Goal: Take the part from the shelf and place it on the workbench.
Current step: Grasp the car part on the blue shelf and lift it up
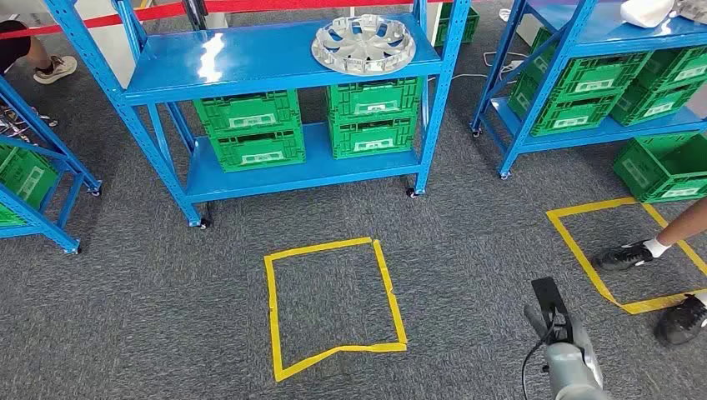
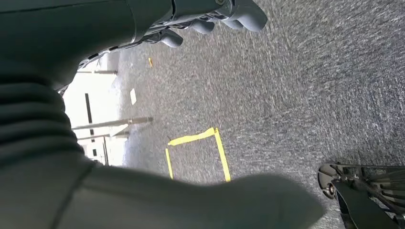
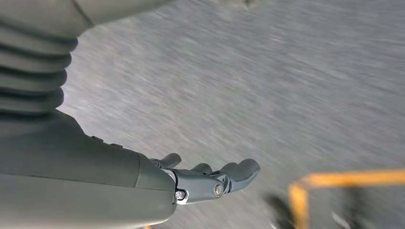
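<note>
Grey carpet (image 1: 467, 250) covered the floor, marked with a yellow taped square (image 1: 333, 304) straight ahead and a second taped outline (image 1: 621, 250) to the right, where a person's shoes (image 1: 634, 254) stood. Beyond the near square stood a blue shelf rack (image 1: 250, 71), green crates (image 1: 250, 125) stacked on its lower level, with more racks to either side. On its upper level, toward the right end, lay the part (image 1: 364, 43), a silver wheel cover resting flat and untouched. The left arm hung low while the right was swinging forward: the left hand (image 2: 215, 19) and the right hand (image 3: 210, 179) each held nothing, fingers loosely apart and pointing over the carpet. No workbench was visible from this position. The step in hand appeared to be the approach, so doing it well probably meant stepping into the near square and squaring up to the rack's right half before raising either arm. Since the cover looked broad and thin, taking it by opposite rims with both hands seemed safer than a one-handed pinch, keeping clear of the upright post (image 1: 438, 92) beside it.
</note>
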